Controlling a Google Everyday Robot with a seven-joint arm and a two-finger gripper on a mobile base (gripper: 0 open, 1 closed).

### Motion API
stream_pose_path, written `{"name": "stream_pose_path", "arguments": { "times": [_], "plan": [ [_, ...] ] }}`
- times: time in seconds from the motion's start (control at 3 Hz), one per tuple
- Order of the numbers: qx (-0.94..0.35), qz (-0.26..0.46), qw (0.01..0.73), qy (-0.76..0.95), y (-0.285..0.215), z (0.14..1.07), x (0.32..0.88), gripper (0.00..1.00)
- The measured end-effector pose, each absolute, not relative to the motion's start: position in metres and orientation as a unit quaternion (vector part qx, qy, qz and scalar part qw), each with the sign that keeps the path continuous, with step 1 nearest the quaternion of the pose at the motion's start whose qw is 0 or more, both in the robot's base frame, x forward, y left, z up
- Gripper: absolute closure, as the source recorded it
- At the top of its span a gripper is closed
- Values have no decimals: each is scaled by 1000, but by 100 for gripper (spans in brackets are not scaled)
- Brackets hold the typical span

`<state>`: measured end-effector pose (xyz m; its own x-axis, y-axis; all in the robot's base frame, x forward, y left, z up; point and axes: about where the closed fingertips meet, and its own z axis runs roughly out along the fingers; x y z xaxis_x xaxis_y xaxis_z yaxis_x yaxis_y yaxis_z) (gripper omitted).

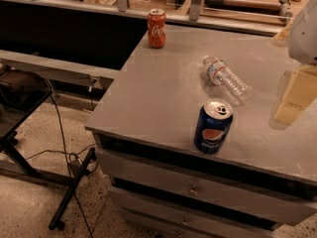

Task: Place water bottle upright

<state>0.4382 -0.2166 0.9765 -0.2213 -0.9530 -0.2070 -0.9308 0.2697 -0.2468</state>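
The water bottle (pixel 227 79) lies on its side on the grey cabinet top (pixel 158 93), right of the middle. It is clear and ribbed, and its white cap points to the far left. My gripper (pixel 293 99) hangs at the right edge of the view, above the cabinet top and to the right of the bottle. It is apart from the bottle and holds nothing that I can see.
A blue Pepsi can (pixel 213 127) stands upright near the front edge, just in front of the bottle. A red Coca-Cola can (pixel 156 29) stands at the far left corner. Drawers (pixel 198 190) are below the top. A black stand (pixel 20 113) with cables is on the floor at left.
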Motion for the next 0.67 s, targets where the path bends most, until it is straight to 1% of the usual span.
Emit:
{"name": "stream_pose_path", "arguments": {
  "times": [0.33,0.67],
  "plan": [
    [-603,-35,160,781,-217,977,438,0],
    [-598,-34,177,781,-208,989,480,0]
  ]
}}
